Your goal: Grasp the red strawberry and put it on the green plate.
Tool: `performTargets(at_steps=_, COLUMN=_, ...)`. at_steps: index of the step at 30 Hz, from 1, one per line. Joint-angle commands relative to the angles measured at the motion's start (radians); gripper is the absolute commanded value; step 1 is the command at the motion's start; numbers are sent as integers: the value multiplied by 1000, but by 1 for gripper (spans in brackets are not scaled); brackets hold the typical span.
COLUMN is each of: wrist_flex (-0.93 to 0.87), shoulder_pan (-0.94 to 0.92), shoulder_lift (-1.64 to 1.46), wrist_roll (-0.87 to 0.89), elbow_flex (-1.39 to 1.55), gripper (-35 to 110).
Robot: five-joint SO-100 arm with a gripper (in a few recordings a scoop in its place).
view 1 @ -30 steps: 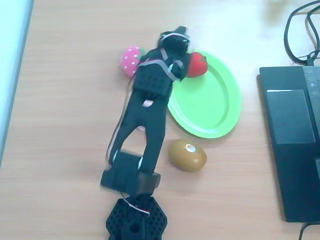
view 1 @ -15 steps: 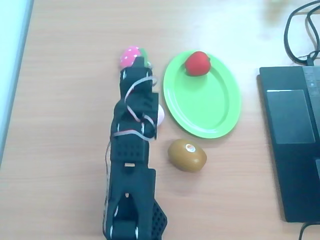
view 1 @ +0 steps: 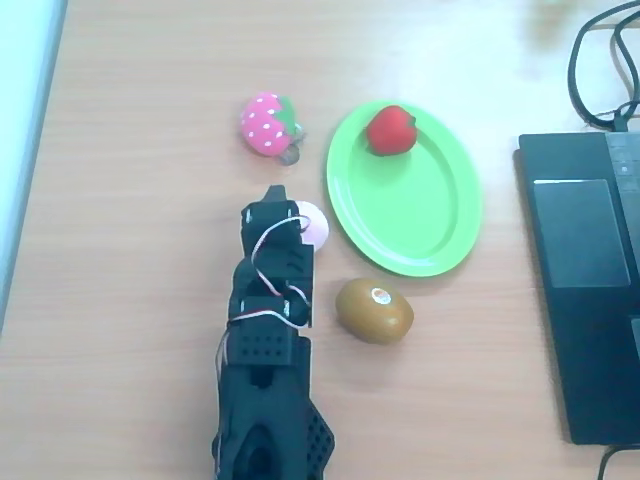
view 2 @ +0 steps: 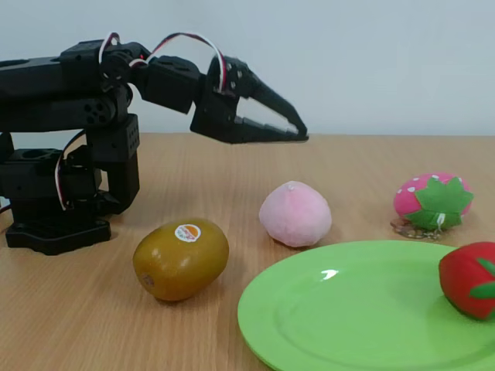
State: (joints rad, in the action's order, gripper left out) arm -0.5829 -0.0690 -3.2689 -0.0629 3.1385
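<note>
Red strawberry (view 1: 390, 130) — glossy, green-topped

The setting is an office or lab workstation. A light wood-grain laminate desk (view 1: 130, 300) carries a black open laptop computer (view 1: 590, 290) along its right edge in the overhead view, with looped black cables (view 1: 600, 65) at the top right corner. In the fixed view, a plain pale wall (view 2: 371, 62) stands behind the desk.

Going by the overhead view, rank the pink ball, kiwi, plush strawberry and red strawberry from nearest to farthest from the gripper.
From the gripper:
1. Pink ball, just right of the fingers.
2. Plush strawberry, above it.
3. Kiwi, lower right.
4. Red strawberry, upper right, on the green plate.
</note>
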Motion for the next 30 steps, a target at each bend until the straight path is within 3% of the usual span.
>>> performTargets(at_steps=1, wrist_flex=-95, shoulder_pan=2, shoulder_lift=-26, wrist_roll=18, elbow_flex=66, gripper=-8)
performTargets(at_steps=5, wrist_flex=-225, shoulder_pan=6, shoulder_lift=-26, wrist_roll=21, elbow_flex=64, gripper=-8)
performTargets(at_steps=11, wrist_flex=-285, shoulder_pan=15, shoulder_lift=-26, wrist_roll=0, elbow_flex=46, gripper=-8)
performTargets(at_steps=18, wrist_flex=-683, shoulder_pan=38, shoulder_lift=-26, wrist_roll=23, elbow_flex=-60, gripper=-8)
performTargets(at_steps=30, wrist_flex=-683, shoulder_pan=28, shoulder_lift=-26, wrist_roll=38, elbow_flex=-60, gripper=-8)
